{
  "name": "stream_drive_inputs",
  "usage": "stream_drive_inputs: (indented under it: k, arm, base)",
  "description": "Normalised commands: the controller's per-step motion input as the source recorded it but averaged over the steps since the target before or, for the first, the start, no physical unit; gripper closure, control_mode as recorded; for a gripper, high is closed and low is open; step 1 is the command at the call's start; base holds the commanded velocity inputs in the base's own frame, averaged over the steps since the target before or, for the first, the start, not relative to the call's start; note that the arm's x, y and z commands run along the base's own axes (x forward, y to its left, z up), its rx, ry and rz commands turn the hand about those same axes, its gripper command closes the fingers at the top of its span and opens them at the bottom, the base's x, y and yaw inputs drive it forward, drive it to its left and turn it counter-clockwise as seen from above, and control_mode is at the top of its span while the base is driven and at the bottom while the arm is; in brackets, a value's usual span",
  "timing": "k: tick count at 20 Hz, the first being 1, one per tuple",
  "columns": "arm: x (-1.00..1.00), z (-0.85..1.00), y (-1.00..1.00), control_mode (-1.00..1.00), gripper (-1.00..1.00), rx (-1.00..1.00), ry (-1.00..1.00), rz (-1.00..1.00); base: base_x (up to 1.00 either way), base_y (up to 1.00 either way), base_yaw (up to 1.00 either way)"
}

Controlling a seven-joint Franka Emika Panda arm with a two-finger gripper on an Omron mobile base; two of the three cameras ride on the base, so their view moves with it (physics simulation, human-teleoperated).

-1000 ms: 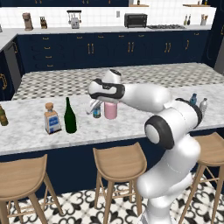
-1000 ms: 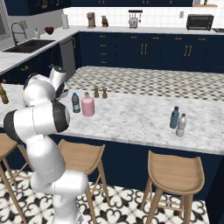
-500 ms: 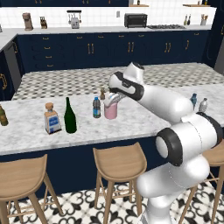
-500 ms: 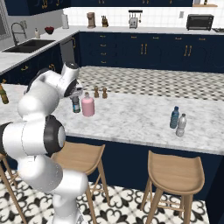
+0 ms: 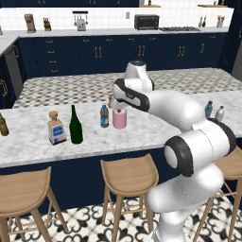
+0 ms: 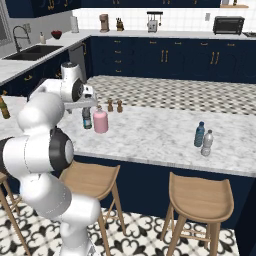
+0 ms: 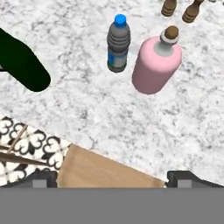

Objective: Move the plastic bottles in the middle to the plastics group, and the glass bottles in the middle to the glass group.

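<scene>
Small clear water bottle (image 7: 118,43): ribbed grey-clear body, blue label band near the base, blue cap in the hand view, darker from the base views; upright on the marble tabletop (image 5: 38,142), mid-span, just beside the pink bottle (image 7: 156,64) but apart from it. Pink bottle squat, opaque, rounded shoulders, narrow neck with a brown stopper. Two small brown shakers (image 7: 180,9) just behind the pair. Tall dark green wine bottle (image 5: 75,125) upright to the left of the water bottle, near a square clear bottle (image 5: 56,130) with blue label and cork stopper. Small amber-brown bottle (image 5: 4,126) farther left, near the tabletop's end. Well apart at the other end: slim blue bottle (image 6: 199,134) and grey-clear bottle (image 6: 206,143), side by side, almost touching.

Tool (image 7: 112,177) held above the tabletop's front edge, looking down on water bottle and pink bottle; fingertips (image 7: 43,178) spread wide, gripping nothing. Wooden stool (image 5: 127,175) below the edge.
</scene>
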Motion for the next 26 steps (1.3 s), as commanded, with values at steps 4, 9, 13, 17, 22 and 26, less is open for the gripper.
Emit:
stream_drive_inputs:
  k: [4, 9, 13, 17, 22, 26]
  arm:
    - [0.82, -0.07, -0.29, -1.0, -1.0, 0.1, 0.01, -0.22]
    - [1.0, 0.0, -0.42, -1.0, -1.0, 0.01, 0.02, -0.25]
    - [1.0, -0.12, -0.22, -1.0, -1.0, 0.0, 0.12, -0.25]
    - [0.72, -0.42, 0.0, -1.0, -1.0, 0.05, 0.07, -0.08]
    - [0.22, -0.19, 0.06, -1.0, -1.0, 0.03, 0.14, 0.0]
    - [0.0, 0.0, 0.02, -1.0, -1.0, 0.0, 0.18, 0.0]
  base:
    - [0.0, 0.0, 0.0]
    - [0.0, 0.0, 0.0]
    - [0.0, 0.0, 0.0]
    - [0.0, 0.0, 0.0]
    - [0.0, 0.0, 0.0]
    - [0.0, 0.0, 0.0]
